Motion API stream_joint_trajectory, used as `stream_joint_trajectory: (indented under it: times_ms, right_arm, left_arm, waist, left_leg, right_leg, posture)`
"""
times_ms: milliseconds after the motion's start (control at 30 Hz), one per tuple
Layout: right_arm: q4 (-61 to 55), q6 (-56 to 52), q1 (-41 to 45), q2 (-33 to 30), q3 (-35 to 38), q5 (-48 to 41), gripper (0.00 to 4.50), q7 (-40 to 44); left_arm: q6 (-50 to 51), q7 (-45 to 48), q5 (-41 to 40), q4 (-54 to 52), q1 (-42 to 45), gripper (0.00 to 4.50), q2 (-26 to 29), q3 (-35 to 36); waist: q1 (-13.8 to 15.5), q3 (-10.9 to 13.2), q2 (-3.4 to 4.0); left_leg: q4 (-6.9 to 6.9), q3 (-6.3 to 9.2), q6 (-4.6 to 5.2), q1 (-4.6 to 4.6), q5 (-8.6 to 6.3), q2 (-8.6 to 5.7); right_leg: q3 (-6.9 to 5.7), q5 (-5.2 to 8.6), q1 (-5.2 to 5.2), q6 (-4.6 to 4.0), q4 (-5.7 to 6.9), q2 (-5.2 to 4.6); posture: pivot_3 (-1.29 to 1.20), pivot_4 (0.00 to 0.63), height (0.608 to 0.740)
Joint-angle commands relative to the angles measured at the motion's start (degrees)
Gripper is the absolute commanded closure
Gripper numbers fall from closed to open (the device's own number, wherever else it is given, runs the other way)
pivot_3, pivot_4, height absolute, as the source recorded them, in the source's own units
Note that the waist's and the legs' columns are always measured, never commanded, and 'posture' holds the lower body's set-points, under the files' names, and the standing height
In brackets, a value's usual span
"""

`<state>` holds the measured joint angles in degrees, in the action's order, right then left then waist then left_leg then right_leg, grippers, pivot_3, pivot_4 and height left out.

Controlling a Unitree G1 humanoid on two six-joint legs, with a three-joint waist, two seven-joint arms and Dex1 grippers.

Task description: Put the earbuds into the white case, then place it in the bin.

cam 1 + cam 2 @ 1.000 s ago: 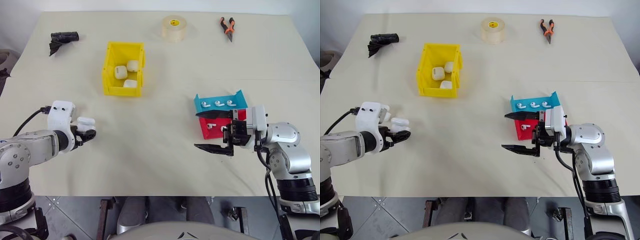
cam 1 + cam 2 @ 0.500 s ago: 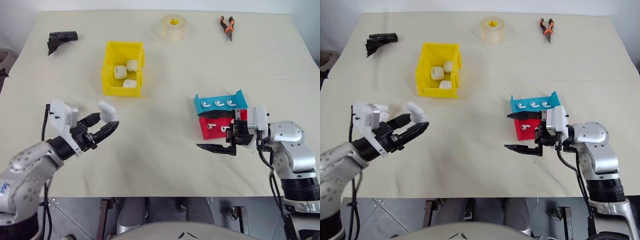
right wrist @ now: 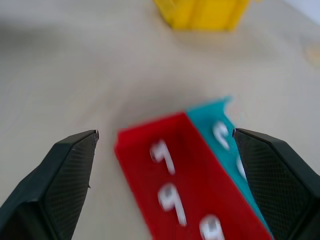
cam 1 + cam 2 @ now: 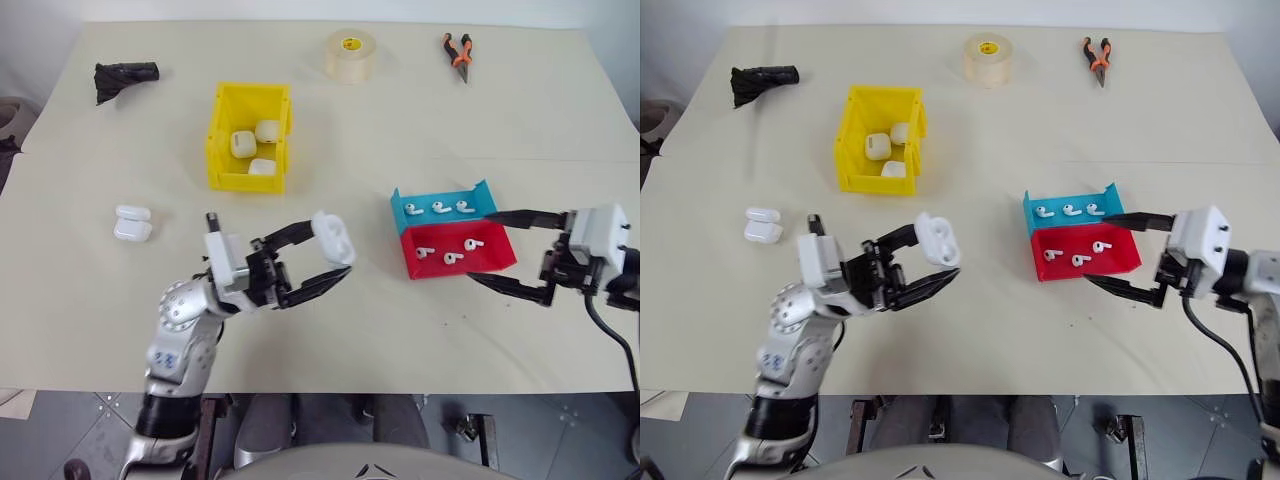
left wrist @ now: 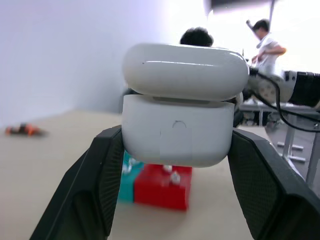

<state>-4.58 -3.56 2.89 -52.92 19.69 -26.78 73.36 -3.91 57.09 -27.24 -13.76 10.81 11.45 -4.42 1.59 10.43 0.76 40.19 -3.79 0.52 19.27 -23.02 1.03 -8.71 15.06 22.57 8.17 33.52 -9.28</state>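
Observation:
My left gripper [image 4: 335, 250] is shut on a white case [image 4: 333, 238] and holds it above the middle of the table, pointing toward the trays. In the left wrist view the white case [image 5: 182, 125] sits upright between the black fingers [image 5: 105, 175]. My right gripper [image 4: 488, 248] stands open just right of the red tray [image 4: 500, 252], with nothing between its fingers. Three earbuds [image 4: 447, 250] lie in the red tray and three more earbuds [image 4: 438, 208] in the blue tray [image 4: 480, 196]. The yellow bin [image 4: 216, 140] at the back left holds three white cases [image 4: 250, 145].
Another white case [image 4: 132, 222] lies on the table at the left. A tape roll [image 4: 350, 55], orange-handled pliers [image 4: 458, 50] and a black object [image 4: 125, 78] sit along the far edge. People [image 5: 265, 40] stand in the room beyond the table.
My left gripper has swung right from the table's left side to the middle, carrying the white case. My right gripper has moved right, off the front of the trays.

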Motion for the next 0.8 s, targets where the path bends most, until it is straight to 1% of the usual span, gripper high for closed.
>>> stream_joint_trajectory:
  times_ms: [33, 133, 267, 367, 500, 667, 800]
  right_arm:
    - [-2.7, -3.7, -4.5, -5.7, 3.6, 5.2, 0.00, -2.7]
    - [-4.3, -7.2, -7.5, -8.7, 4.2, 7.7, 0.00, -4.8]
    - [-3.6, -8.5, -8.8, -12.8, 1.7, 10.4, 0.00, -2.8]
    - [-3.7, -8.8, -2.1, -15.2, -4.6, 12.2, 0.00, -1.8]
    - [-0.1, -9.4, 12.7, -14.7, -15.8, 17.5, 0.00, -0.5]
    - [10.3, -3.4, 30.3, -10.2, -28.7, 25.2, 0.00, 5.2]
    - [20.1, 3.3, 38.8, -6.9, -34.5, 30.0, 0.00, 8.1]
  left_arm:
    - [-7.7, 4.8, 1.1, 7.1, 3.8, 1.74, -2.3, -2.9]
    - [-10.7, 6.6, 0.9, 10.6, 5.6, 1.74, -3.0, -3.2]
    - [-10.0, 6.1, 1.1, 13.5, 7.8, 1.74, -3.4, -4.0]
    - [-8.0, 5.8, 0.4, 11.7, 7.1, 1.74, -2.7, -4.5]
    - [-6.8, 5.8, -0.2, 9.3, 5.8, 1.74, -1.6, -4.9]
    - [-6.0, 4.9, -0.4, 8.5, 6.5, 1.74, -1.7, -5.3]
    - [-5.0, 4.1, -0.7, 7.5, 6.6, 1.74, -2.0, -5.7]
  waist:
    - [0.0, 0.0, 0.01]
    - [0.0, 0.0, 0.00]
    - [-0.2, 0.0, 0.01]
    - [-0.3, 0.0, 0.00]
    - [-0.5, 0.0, 0.03]
    - [-0.3, 0.0, 0.02]
    - [-0.2, 0.0, 0.02]
  left_leg:
    - [0.01, -0.02, 0.01, 0.00, 0.00, -0.01]
    - [0.03, -0.04, 0.06, 0.01, 0.00, 0.00]
    - [0.01, -0.02, 0.06, 0.00, 0.00, 0.01]
    - [0.05, 0.02, 0.07, -0.01, 0.00, 0.02]
    - [0.08, 0.04, 0.06, -0.02, 0.01, 0.04]
    - [0.19, 0.15, 0.07, 0.12, 0.00, 0.00]
    - [0.23, 0.25, 0.09, 0.32, -0.01, -0.01]
  right_leg:
    - [0.01, -0.01, 0.00, 0.01, -0.01, -0.01]
    - [0.01, -0.02, 0.00, 0.03, -0.01, -0.02]
    - [0.01, -0.02, 0.01, 0.03, -0.02, -0.01]
    - [0.01, -0.02, -0.02, 0.03, -0.01, -0.01]
    - [0.02, -0.02, -0.01, 0.04, -0.01, -0.01]
    - [-0.07, -0.03, -0.02, 0.06, -0.06, -0.03]
    - [-0.22, -0.05, 0.00, 0.09, -0.14, -0.04]
  posture:
    - [0.00, 0.150, 0.740]
    - [0.00, 0.150, 0.740]
    - [0.00, 0.150, 0.740]
    - [0.00, 0.150, 0.740]
    - [0.00, 0.150, 0.740]
    - [0.00, 0.150, 0.740]
    - [0.00, 0.150, 0.740]
